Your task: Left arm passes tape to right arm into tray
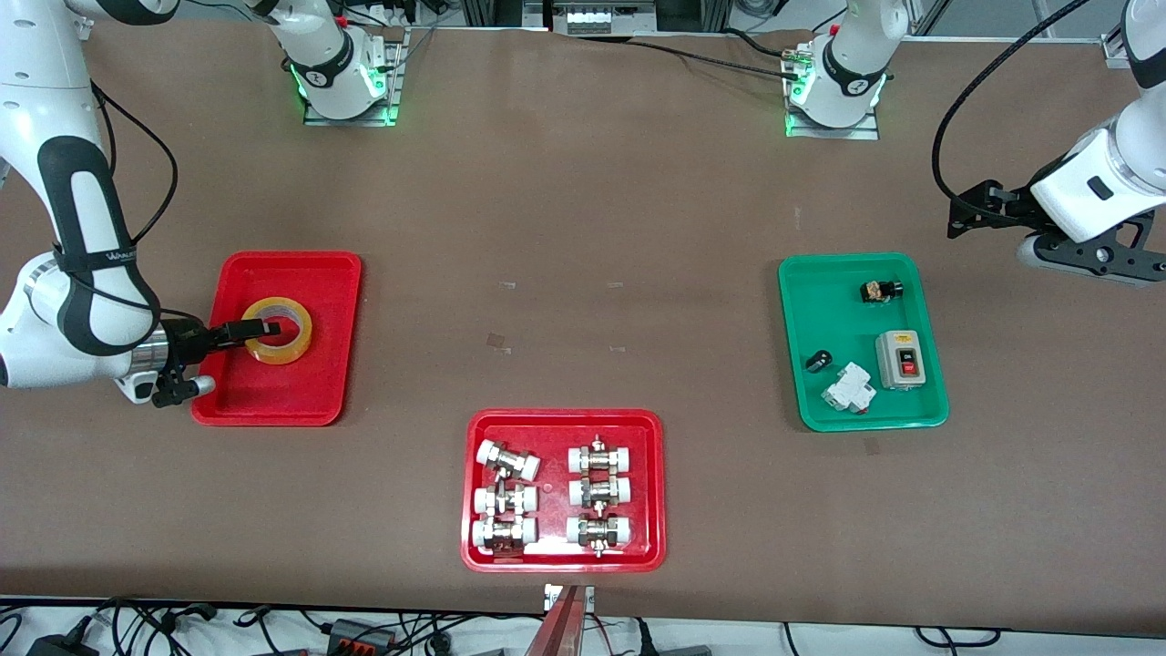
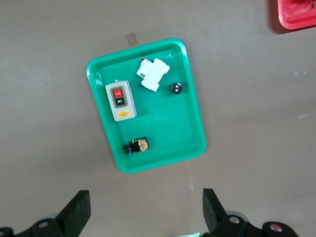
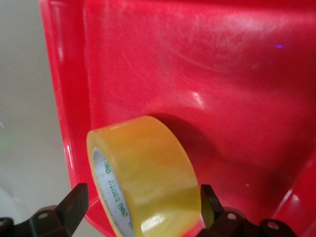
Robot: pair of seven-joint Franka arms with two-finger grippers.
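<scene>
Final step, placement. Right gripper [image 1: 244, 331] is down in the plain red tray [image 1: 314, 273], jaws spread either side of the tape [image 1: 278, 330], which sits in the tray. Next, by judgement: lift clear without snagging the roll. Left gripper [image 2: 146, 212] waits, spread and empty, above the desk [image 1: 583, 228] beside the green tray [image 2: 192, 118].

brown matte table [image 1: 583, 228], black cables [image 1: 273, 629] along its near edge, even overhead light
</scene>
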